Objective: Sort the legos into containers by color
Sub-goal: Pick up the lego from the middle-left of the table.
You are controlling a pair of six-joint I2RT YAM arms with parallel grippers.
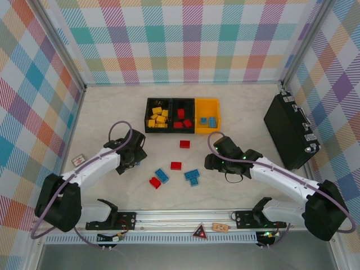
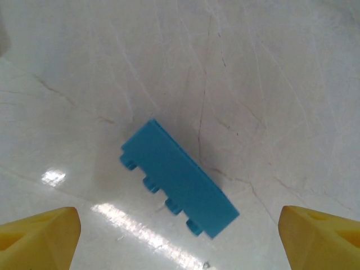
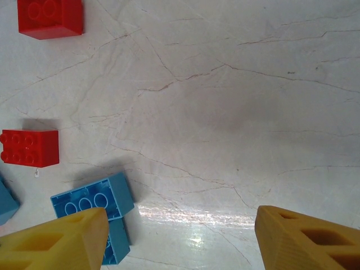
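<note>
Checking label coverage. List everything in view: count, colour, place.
bins: 3, two black and one yellow-orange, joined row at far middle of table
yellow bricks: about six, yellow, left black bin
binned red bricks: about three, red, middle black bin
binned blue bricks: 2, blue, yellow-orange bin
loose red bricks: 3, red, table between the arms
loose blue bricks: about three, blue, beside the loose reds
hard case: 1, black, right side
cards: 2, light, one on table left, one on near rail
warning triangle: 1, red-edged, near rail
left claw: yellow fingers, open, above a blue brick
right claw: yellow fingers, open, above bare table

Glossy marble-veined tabletop (image 2: 270, 84); smooth plastic blue lego (image 2: 180, 180); matt black hard-plastic case (image 1: 287, 132).
</note>
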